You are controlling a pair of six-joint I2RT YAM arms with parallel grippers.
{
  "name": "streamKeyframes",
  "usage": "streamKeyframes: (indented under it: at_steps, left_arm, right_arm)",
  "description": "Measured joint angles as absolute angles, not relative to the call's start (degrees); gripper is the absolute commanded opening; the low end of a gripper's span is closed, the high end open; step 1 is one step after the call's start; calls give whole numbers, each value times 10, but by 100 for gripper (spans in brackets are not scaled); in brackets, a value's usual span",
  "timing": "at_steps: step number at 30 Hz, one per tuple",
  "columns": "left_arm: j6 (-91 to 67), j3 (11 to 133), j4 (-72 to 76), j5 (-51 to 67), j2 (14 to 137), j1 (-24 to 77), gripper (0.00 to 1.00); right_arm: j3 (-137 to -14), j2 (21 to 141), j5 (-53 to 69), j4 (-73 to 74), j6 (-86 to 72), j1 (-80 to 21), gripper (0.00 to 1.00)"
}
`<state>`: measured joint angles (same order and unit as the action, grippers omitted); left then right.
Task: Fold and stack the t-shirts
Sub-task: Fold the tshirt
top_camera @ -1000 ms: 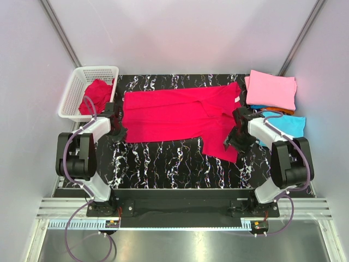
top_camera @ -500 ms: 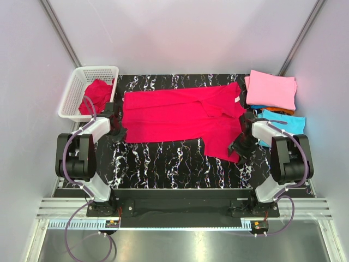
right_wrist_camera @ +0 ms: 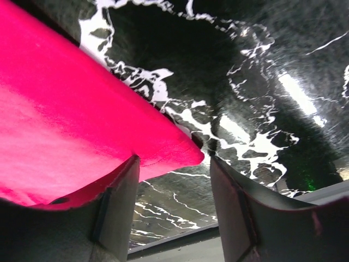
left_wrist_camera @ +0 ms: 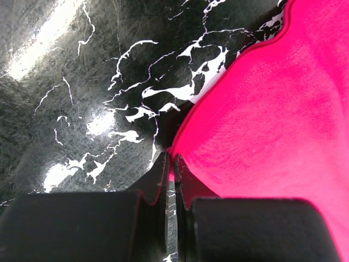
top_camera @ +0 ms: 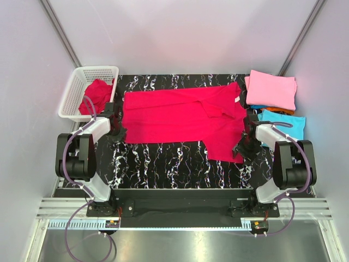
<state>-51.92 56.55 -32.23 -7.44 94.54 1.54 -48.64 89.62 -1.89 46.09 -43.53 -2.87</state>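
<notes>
Your left gripper (left_wrist_camera: 170,162) is clenched on the near-left corner of the crimson t-shirt (top_camera: 180,114), hem pinched between the shut jaws. Your right gripper (right_wrist_camera: 174,164) is released, jaws apart either side of the shirt's near-right corner (cloth between them, not pinched). The shirt lies spread across the marbled table (top_camera: 163,164). A second red t-shirt (top_camera: 98,94) sits in the white basket (top_camera: 71,101) far left, and a pink t-shirt (top_camera: 271,90) tops the folded pile far right
</notes>
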Motion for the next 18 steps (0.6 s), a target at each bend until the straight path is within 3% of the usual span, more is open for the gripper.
streamKeyframes:
  at_steps: [8, 18]
  left_arm:
    - [-520, 566, -332, -78, 945, 15, 0]
    - [-520, 566, -335, -83, 945, 15, 0]
  right_arm:
    - [-480, 891, -18, 452, -415, -12, 55]
    - [-480, 821, -21, 463, -388, -7, 61]
